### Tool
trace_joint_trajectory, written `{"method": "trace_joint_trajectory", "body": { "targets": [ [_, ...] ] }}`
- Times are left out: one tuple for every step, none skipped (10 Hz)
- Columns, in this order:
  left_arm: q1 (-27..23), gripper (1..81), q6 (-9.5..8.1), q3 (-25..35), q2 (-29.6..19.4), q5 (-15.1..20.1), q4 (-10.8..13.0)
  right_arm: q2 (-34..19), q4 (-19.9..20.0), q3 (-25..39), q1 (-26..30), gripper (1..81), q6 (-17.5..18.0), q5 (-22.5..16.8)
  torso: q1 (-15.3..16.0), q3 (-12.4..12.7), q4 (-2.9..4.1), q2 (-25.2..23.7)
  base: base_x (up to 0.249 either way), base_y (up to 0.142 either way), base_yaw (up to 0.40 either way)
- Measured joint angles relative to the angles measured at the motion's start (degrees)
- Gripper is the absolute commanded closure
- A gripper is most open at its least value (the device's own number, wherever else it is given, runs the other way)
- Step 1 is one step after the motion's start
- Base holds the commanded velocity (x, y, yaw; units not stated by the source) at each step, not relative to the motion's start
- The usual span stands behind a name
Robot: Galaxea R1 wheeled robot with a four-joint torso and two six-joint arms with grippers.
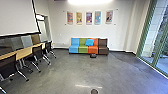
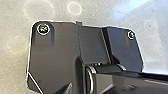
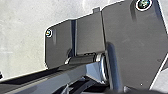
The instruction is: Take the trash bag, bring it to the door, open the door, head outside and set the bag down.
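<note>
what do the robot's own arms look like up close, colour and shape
The jointed bar seen in both wrist views is dark and angular, with silvery bands at its joint. Beside it is the robot's wide dark grey plate, with rounded corners and round, pale-rimmed fittings.

Four joined seats (image 1: 74, 49), blue, green, orange and brown, stand along the far wall (image 1: 58, 30), beneath five pictures (image 1: 89, 18). A blue cushion (image 1: 89, 42) leans against the green and orange backrests. A small dark object (image 1: 93, 55), too blurred to name, sits on the floor (image 1: 75, 70) before the orange seat. Dark chairs (image 1: 38, 53) line a long pale desk (image 1: 24, 54); across the room from it rise green-framed glass panels (image 1: 163, 58).
</note>
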Motion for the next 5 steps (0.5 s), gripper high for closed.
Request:
{"method": "trace_joint_trajectory", "body": {
  "targets": [
    [0.11,1.0,0.0,0.0,0.02,-0.05,0.0,0.05,0.0,0.06,-0.49,1.0,0.04,-0.34,0.02,0.0,0.0,0.0,0.177,0.0,0.0],
    [0.72,1.0,0.0,0.0,0.05,0.2,0.0,-0.02,0.01,0.06,-0.82,1.0,0.09,-0.41,0.02,-0.02,0.0,0.0,0.177,0.0,0.0],
    [0.83,1.0,0.0,0.0,0.07,0.3,0.0,-0.15,0.0,0.06,-0.79,1.0,0.06,-0.41,0.02,-0.02,0.0,0.0,0.177,0.0,0.0],
    [0.72,1.0,0.0,0.0,0.07,0.11,0.0,-0.35,0.0,0.05,-0.63,1.0,0.04,-0.34,0.02,-0.11,0.0,0.0,0.179,0.0,0.0],
    [0.63,1.0,0.0,0.0,0.11,0.09,0.0,-0.61,0.0,0.06,-0.66,1.0,0.04,-0.39,0.0,-0.72,0.0,0.0,0.182,0.0,0.0]
  ]
}}
